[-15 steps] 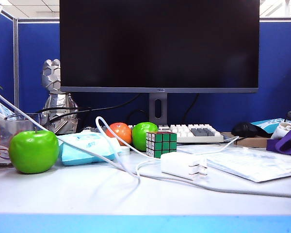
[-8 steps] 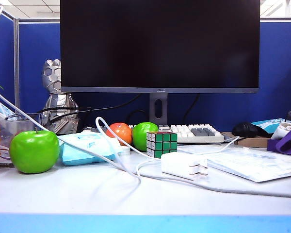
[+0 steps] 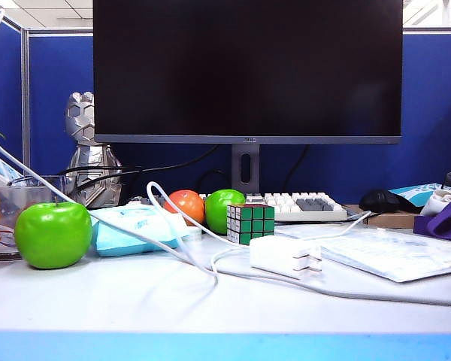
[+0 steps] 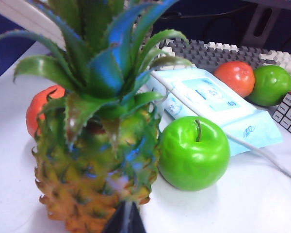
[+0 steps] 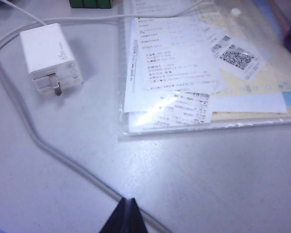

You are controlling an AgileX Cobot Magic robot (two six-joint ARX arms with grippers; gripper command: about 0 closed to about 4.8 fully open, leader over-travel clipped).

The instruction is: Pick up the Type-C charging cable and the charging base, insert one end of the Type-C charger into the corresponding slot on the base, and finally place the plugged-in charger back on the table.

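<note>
Hovering closed: left pincer point(image 4: 124, 219) by pineapple point(image 4: 87, 165), right pincer point(image 5: 127, 217) over table point(image 5: 213, 184).

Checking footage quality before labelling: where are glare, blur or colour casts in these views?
Exterior view: sharp, evenly lit, dark monitor unreflective. Left wrist view: close pineapple soft, blue tint on leaves, left gripper a dark blur, shut. Right wrist view: glare on the plastic document sleeve, charging base slightly soft, right gripper shut.
</note>
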